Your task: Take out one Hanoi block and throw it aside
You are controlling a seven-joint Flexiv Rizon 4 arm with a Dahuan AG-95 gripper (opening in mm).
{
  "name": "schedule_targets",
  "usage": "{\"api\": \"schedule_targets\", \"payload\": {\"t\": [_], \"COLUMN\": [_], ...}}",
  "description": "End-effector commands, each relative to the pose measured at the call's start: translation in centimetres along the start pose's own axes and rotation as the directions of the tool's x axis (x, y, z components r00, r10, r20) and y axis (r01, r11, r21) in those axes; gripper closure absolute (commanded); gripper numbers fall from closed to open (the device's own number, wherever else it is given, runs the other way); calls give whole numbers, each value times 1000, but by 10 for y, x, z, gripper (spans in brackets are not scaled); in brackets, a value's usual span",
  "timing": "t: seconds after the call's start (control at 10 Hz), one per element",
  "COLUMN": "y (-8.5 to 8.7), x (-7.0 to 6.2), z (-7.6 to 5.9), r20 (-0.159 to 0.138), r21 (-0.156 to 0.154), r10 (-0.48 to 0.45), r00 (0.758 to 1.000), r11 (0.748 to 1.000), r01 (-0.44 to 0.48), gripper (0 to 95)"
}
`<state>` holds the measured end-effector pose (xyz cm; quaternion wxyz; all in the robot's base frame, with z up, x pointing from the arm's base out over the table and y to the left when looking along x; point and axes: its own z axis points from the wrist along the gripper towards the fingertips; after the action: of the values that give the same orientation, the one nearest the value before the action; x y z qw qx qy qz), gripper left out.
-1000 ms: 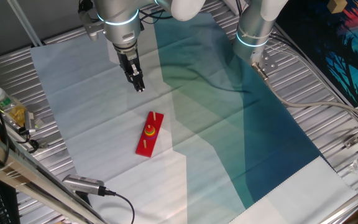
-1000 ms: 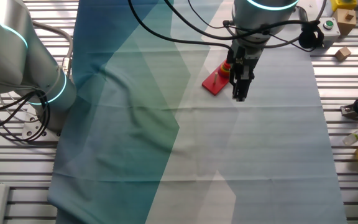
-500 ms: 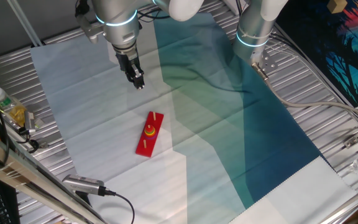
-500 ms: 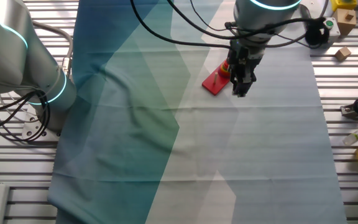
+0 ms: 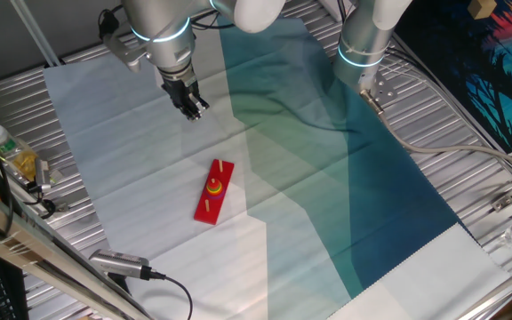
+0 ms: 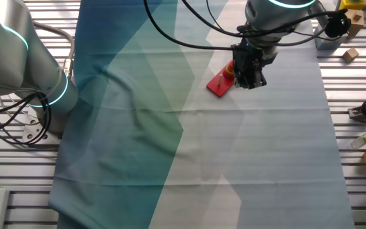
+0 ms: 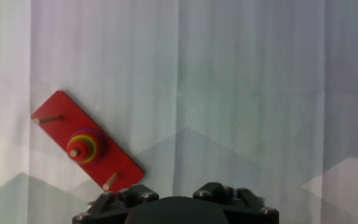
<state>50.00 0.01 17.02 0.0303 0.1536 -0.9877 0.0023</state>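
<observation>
Hanoi block [image 7: 87, 142], seemingly red, caps a ringed stack below-left of the gripper [image 5: 194, 109], whose opening I cannot tell; pale cloth [image 5: 123, 178] beneath.

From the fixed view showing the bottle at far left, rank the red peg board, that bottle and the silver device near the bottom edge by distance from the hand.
1. Red peg board, below the hand, on the cloth.
2. Silver device, bottom left.
3. Bottle, far left on the metal table.
</observation>
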Motion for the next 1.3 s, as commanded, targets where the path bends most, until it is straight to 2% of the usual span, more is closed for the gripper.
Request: {"api": "schedule_targets", "payload": {"t": [0.1,0.8,0.9,1.1,1.3], "y": [0,3,5,16,17], "x": [0,-3,-7,-21,-24], "z": [0,-2,-4,-15,-17], "r20": [0,0,-3,-28,-25], "r21": [1,-4,-7,-15,-38], "r10": [5,10,23,59,61], "r00": [1000,1000,1000,998,998], "r11": [1000,1000,1000,998,997], "r01": [-5,-10,-23,-59,-62], "gripper": [950,950,950,950,950]}}
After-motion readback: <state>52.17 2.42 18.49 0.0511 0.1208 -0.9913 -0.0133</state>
